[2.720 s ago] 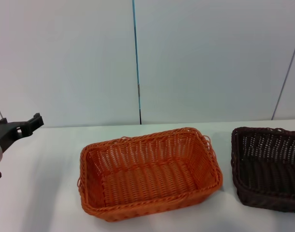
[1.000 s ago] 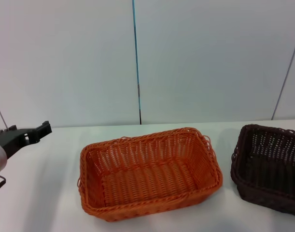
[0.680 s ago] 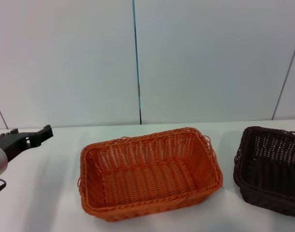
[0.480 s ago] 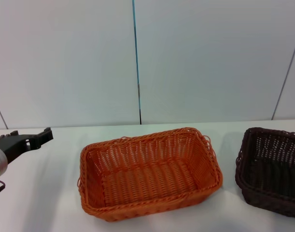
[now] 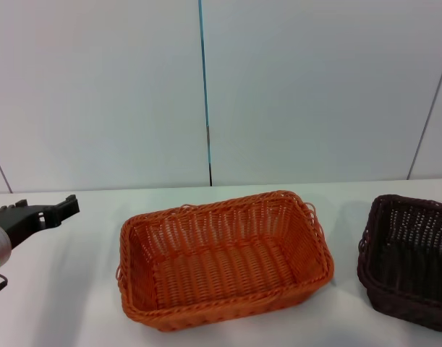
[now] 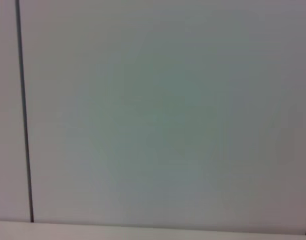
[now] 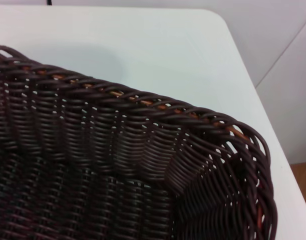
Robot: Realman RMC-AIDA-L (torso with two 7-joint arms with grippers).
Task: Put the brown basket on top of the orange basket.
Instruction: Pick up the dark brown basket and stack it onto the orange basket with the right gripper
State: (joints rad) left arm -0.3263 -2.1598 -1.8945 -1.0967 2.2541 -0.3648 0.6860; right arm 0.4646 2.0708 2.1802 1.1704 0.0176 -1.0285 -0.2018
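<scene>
While the orange basket (image 5: 224, 256) is sitting mid-surface, the brown basket (image 5: 409, 260) is lying well apart at the right edge (right hand unseen, grip impossible to tell). Left hand (image 5: 40, 212) is hovering far left, apparently empty, fingers' state unclear.

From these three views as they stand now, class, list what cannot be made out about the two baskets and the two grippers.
- Brown basket: the head view's right edge cuts off its right part; the right wrist view shows one corner only.
- Right gripper: in no view, so any grip on the basket is unknown.
- Left gripper: the head view leaves its finger state unclear; the left wrist view shows only wall.
- Orange basket: underside hidden.
</scene>
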